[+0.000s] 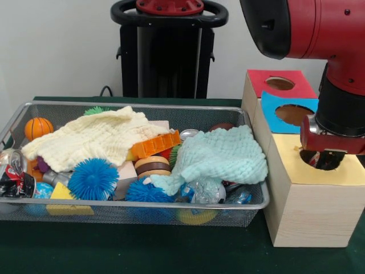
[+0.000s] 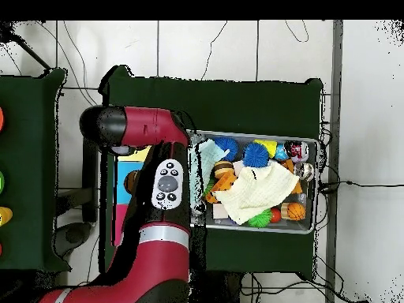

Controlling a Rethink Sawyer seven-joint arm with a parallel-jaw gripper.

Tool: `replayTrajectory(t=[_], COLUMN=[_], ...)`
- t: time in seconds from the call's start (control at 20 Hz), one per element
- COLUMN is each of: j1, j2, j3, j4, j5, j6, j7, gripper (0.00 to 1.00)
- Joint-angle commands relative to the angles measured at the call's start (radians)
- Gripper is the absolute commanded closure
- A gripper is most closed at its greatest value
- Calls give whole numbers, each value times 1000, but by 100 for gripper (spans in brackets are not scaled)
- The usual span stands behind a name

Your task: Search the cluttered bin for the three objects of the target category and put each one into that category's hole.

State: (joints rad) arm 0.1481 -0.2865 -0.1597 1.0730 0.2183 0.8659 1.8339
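Note:
The silver wire-mesh bin [image 1: 142,201] lies on the green table, full of toys; it also shows in the overhead view [image 2: 316,189]. No polka-dot cloth shows in either view. The yellow-topped wooden box [image 1: 342,171] stands right of the bin. My gripper [image 1: 326,158] is straight over its round hole [image 1: 308,158], lowered to the rim, and hides most of it. I cannot see whether it holds anything. In the overhead view my red arm [image 2: 162,185] covers the gripper and most of the boxes.
A pale yellow knitted cloth [image 1: 97,137] and a mint-green knitted cloth [image 1: 225,154] lie on top of the bin's clutter. Blue spiky balls [image 1: 93,178], an orange ball [image 1: 38,127] and a can [image 1: 14,171] lie around them. Blue-faced [image 1: 291,111] and red-faced [image 1: 279,83] boxes stand behind the yellow one.

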Motion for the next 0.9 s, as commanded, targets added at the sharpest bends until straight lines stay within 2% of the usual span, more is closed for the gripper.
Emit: replayTrajectory(t=[0.05, 0.3, 0.6, 0.9], j1=[-3, 3, -12, -19], j2=[53, 69, 39, 9], j3=[4, -26, 8, 16], j4=[-5, -18, 74, 93], j5=[19, 1, 16, 20], j6=[100, 71, -15, 49], j7=[269, 262, 219, 194], gripper=[100, 100, 100, 100])
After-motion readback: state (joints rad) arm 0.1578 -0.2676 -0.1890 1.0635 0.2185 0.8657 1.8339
